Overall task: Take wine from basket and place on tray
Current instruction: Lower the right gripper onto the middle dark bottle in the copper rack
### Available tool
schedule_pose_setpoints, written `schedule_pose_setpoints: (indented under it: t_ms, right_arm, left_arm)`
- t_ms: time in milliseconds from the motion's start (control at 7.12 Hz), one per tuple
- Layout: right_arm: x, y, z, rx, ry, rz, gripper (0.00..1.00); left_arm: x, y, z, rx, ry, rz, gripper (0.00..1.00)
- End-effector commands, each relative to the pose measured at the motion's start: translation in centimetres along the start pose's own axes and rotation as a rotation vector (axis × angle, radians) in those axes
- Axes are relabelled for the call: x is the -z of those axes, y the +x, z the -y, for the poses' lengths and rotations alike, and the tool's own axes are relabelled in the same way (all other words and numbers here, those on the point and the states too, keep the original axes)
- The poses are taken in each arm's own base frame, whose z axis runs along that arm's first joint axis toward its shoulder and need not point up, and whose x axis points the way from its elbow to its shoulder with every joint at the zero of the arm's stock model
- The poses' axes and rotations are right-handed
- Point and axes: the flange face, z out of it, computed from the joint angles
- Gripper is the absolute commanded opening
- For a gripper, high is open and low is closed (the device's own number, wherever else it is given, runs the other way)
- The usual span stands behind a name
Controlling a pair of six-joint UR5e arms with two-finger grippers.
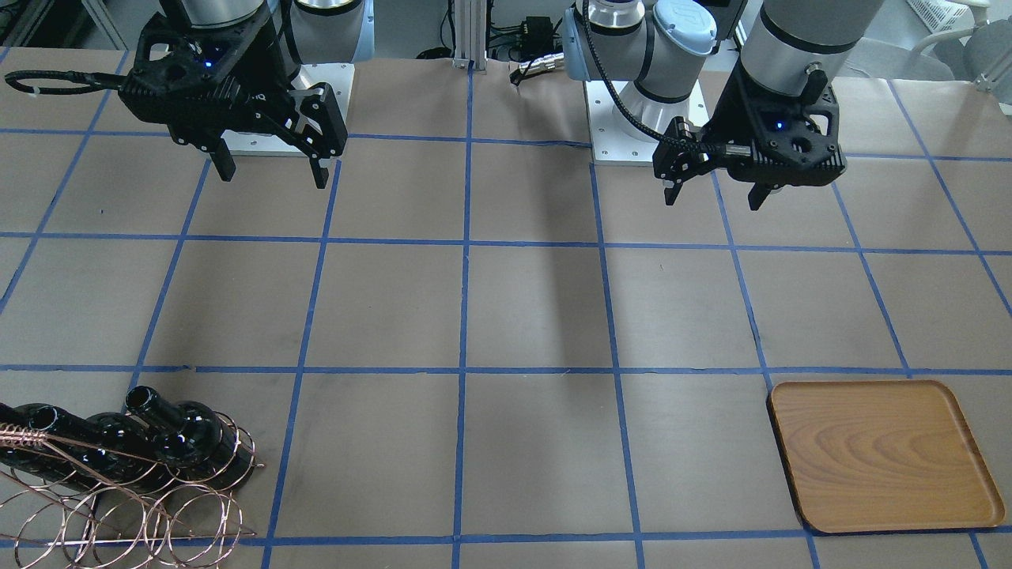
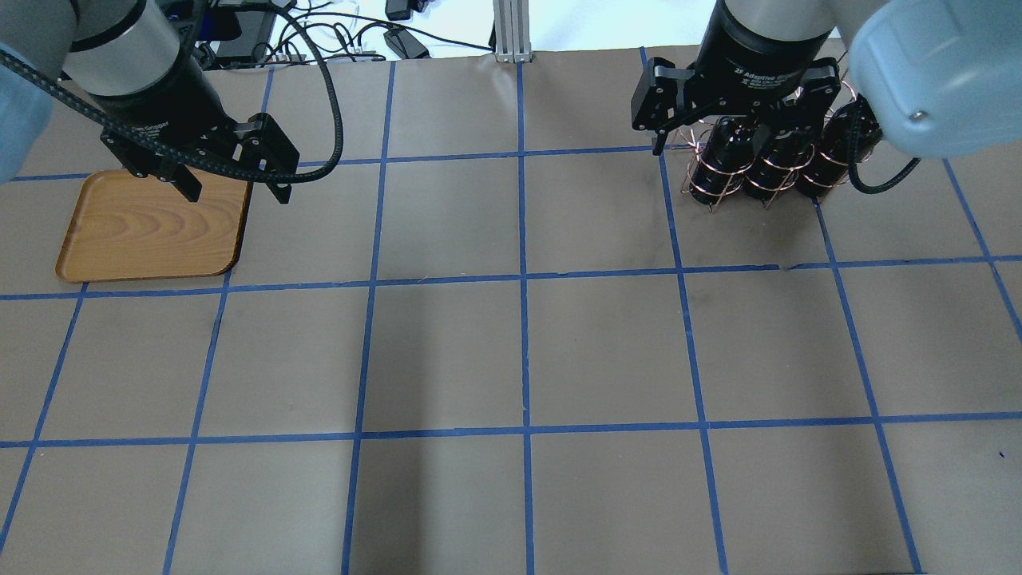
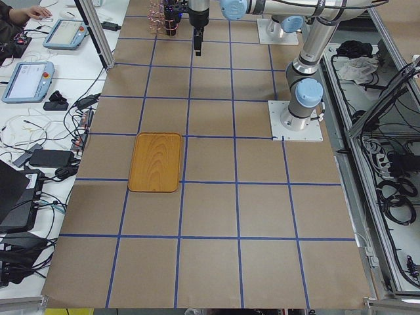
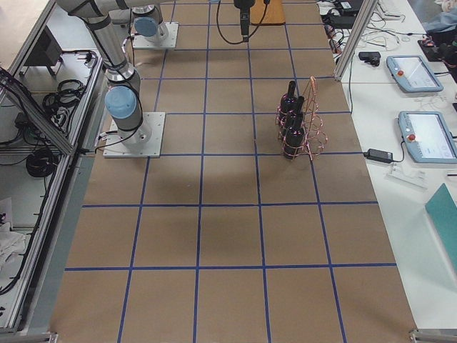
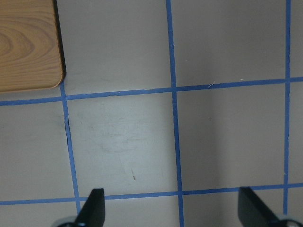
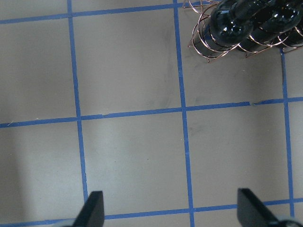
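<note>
Three glossy black wine bottles [image 2: 766, 164] stand upright in the copper wire basket [image 1: 118, 514] at the table's far right edge; they also show in the front view [image 1: 182, 431] and the right wrist view [image 6: 232, 23]. The wooden tray [image 2: 152, 228] lies flat and bare at the far left, and shows in the front view [image 1: 881, 454] too. My right gripper [image 2: 711, 144] hangs open and empty above the table on the robot's side of the basket. My left gripper [image 2: 236, 194] hangs open and empty by the tray's corner [image 5: 28, 42].
Brown paper with a blue tape grid [image 2: 523, 275] covers the table. Both arm bases [image 1: 644, 118] sit on white plates at the robot's edge. Cables and tablets [image 3: 26, 79] lie on a side bench beyond the tray's side.
</note>
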Motion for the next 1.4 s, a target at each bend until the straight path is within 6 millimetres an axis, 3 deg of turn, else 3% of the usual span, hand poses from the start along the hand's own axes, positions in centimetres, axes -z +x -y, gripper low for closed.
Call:
schedule_pose_setpoints:
  t_ms: [0, 562, 702, 983, 1264]
  right_arm:
    - [0.0, 0.0, 0.0, 0.0, 0.0, -0.001, 1.0]
    - [0.7, 1.1, 1.3, -0.013, 0.024, -0.018, 1.0]
    - [0.0, 3.4, 3.4, -0.044, 0.021, -0.071, 1.0]
    - [-2.1, 10.3, 7.4, -0.04, -0.018, -0.096, 1.0]
    - [-5.5, 15.5, 11.7, -0.037, -0.056, -0.079, 1.0]
  left_arm:
    - [-0.1, 0.0, 0.1, -0.009, -0.002, -0.002, 1.0]
    - [-0.3, -0.1, 0.4, -0.013, 0.001, 0.006, 1.0]
    - [-0.3, -0.1, 0.4, -0.015, 0.001, 0.006, 1.0]
    - [-0.3, -0.1, 0.4, -0.015, 0.003, 0.008, 1.0]
    - [-0.4, -0.2, 0.5, -0.013, 0.003, 0.008, 1.0]
